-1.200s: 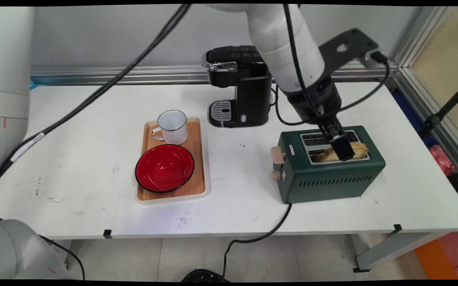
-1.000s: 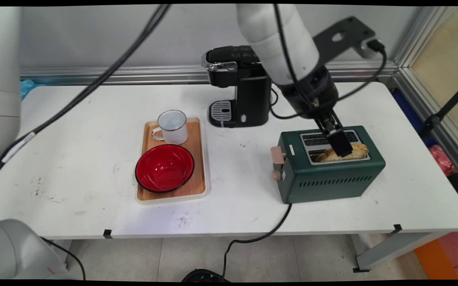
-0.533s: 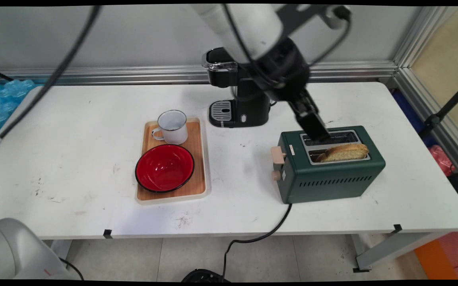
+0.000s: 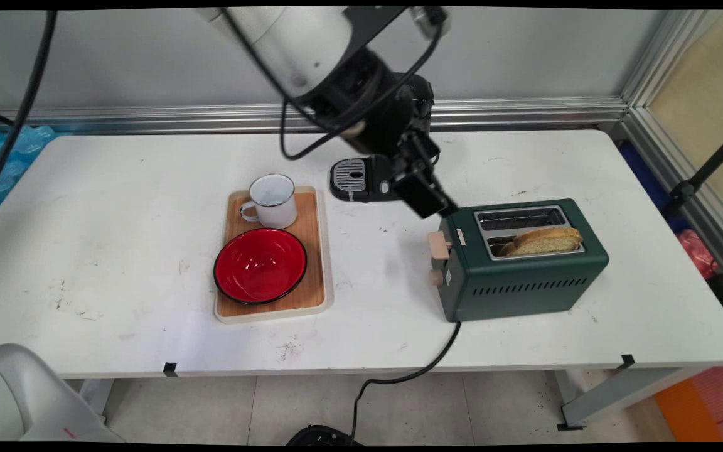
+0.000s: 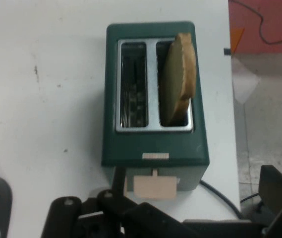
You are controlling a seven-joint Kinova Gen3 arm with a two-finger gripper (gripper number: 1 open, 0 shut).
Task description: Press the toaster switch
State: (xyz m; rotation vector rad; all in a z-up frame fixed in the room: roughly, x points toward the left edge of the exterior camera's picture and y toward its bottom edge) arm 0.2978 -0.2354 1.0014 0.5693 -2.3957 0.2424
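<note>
A dark green toaster (image 4: 518, 276) stands on the right half of the white table. A slice of bread (image 4: 543, 240) leans in its near slot, and the far slot is empty. My gripper (image 4: 424, 196) hangs in the air just off the toaster's left end, above its beige lever (image 4: 438, 245), and touches nothing. In the hand view the toaster (image 5: 155, 148) lies below the gripper (image 5: 133, 173), with the bread (image 5: 178, 79) in the right slot and the lever (image 5: 154, 186) nearest me. The fingers are spread wide apart, with nothing held between them.
A wooden tray (image 4: 314, 251) left of centre carries a white mug (image 4: 272, 201) and a red bowl (image 4: 260, 265). A black coffee machine (image 4: 361, 179) stands at the back, partly hidden by my arm. The toaster's black cord (image 4: 412, 370) drops over the table's front edge.
The gripper left the bread slice, rose and swung left, from over the toaster's slots to beyond its left end. The bread stays in the slot.
</note>
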